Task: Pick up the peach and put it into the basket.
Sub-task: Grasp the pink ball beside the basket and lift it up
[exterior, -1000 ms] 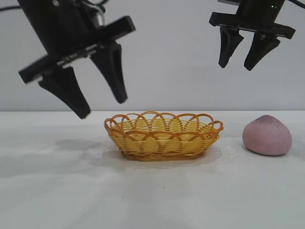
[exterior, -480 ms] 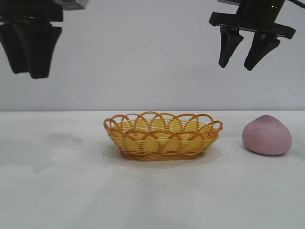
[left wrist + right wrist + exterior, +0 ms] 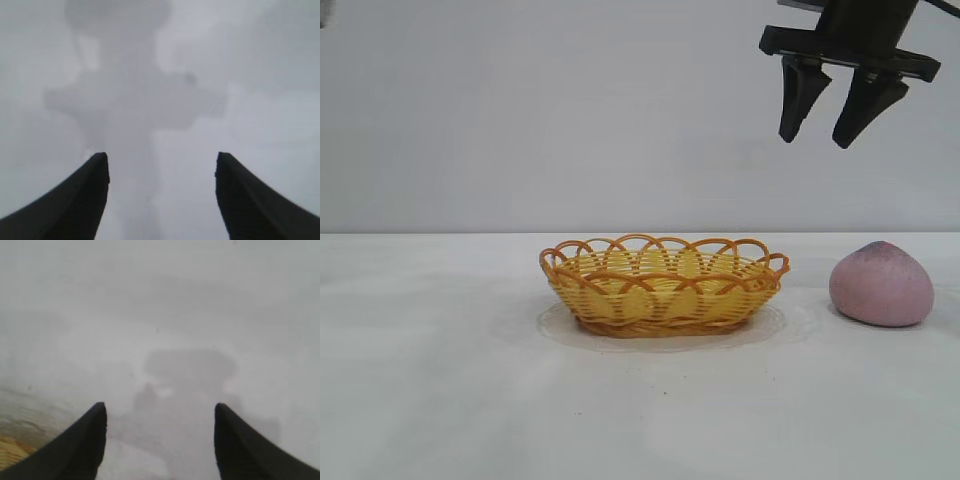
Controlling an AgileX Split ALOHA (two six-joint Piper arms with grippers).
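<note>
The pink-mauve peach [image 3: 881,284] lies on the white table at the right. The yellow-orange wicker basket [image 3: 663,283] stands in the middle, to the left of the peach, and holds nothing. My right gripper [image 3: 817,140] hangs open and empty high above the gap between basket and peach. Its wrist view shows its open gripper [image 3: 160,407] over bare table, with a bit of the basket [image 3: 11,450] at the edge. My left gripper [image 3: 161,157] is out of the exterior view; its wrist view shows it open and empty over bare table.
The white table [image 3: 440,380] reaches a grey back wall [image 3: 520,110]. A faint round mark on the table surrounds the basket's base.
The left arm has swung up and out to the left, leaving the exterior view. The right gripper, basket and peach have not moved.
</note>
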